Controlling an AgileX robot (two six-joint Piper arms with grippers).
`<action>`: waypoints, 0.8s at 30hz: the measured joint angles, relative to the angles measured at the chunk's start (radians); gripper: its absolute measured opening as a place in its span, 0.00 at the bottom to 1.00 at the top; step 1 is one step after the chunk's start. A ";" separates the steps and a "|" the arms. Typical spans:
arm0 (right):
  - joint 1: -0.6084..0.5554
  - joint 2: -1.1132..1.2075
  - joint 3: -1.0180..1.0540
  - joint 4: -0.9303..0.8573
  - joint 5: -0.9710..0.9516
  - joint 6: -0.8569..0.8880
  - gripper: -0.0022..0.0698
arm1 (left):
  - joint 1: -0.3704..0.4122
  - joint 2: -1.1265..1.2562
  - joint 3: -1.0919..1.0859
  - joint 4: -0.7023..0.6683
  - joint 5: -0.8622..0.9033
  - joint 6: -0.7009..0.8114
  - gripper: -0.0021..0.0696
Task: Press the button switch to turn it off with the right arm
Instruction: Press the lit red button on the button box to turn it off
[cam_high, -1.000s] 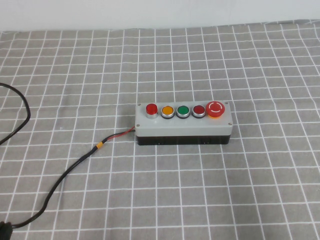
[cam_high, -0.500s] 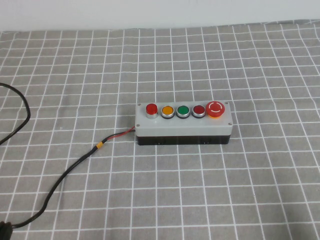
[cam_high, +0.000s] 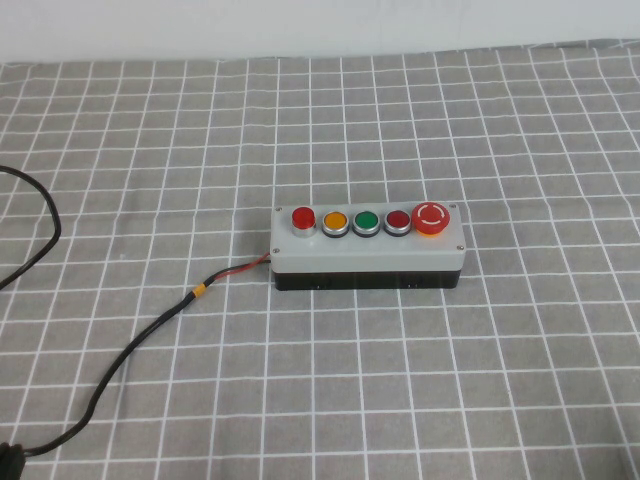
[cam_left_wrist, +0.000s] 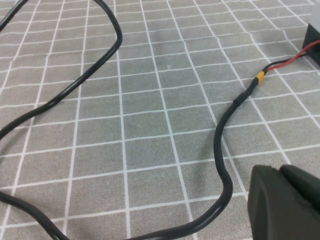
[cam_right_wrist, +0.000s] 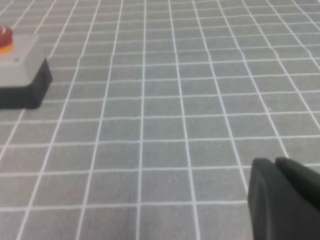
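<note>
I see the switch box (cam_high: 367, 245) mid-worktop (cam_high: 450, 380), its cable (cam_high: 150, 335) trailing near-left. My right claw (cam_right_wrist: 275, 166) hangs right of the box and nearer, well apart. The left claw (cam_left_wrist: 280, 172) is just beside the cable. I cannot tell either claw's state.

The left end effector (cam_left_wrist: 284, 202) hangs low over the bench (cam_left_wrist: 150, 125), near its front left corner. The right end effector (cam_right_wrist: 281, 197) hangs low near the front right corner.

Counted: one switch box (cam_high: 368, 258), five buttons (cam_high: 366, 221), one cable (cam_high: 150, 335). Two grippers seen: left gripper (cam_left_wrist: 280, 175) by cable, right gripper (cam_right_wrist: 275, 162) well away from box.
</note>
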 joint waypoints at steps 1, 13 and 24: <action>-0.002 0.000 0.000 0.008 0.007 -0.017 0.01 | 0.000 0.000 0.000 0.000 0.000 0.000 0.02; -0.069 -0.004 0.032 0.029 0.008 -0.042 0.01 | 0.000 0.000 0.000 0.000 0.000 0.000 0.02; -0.087 -0.004 0.040 0.031 -0.080 -0.042 0.01 | 0.000 0.000 0.000 0.000 0.000 0.000 0.02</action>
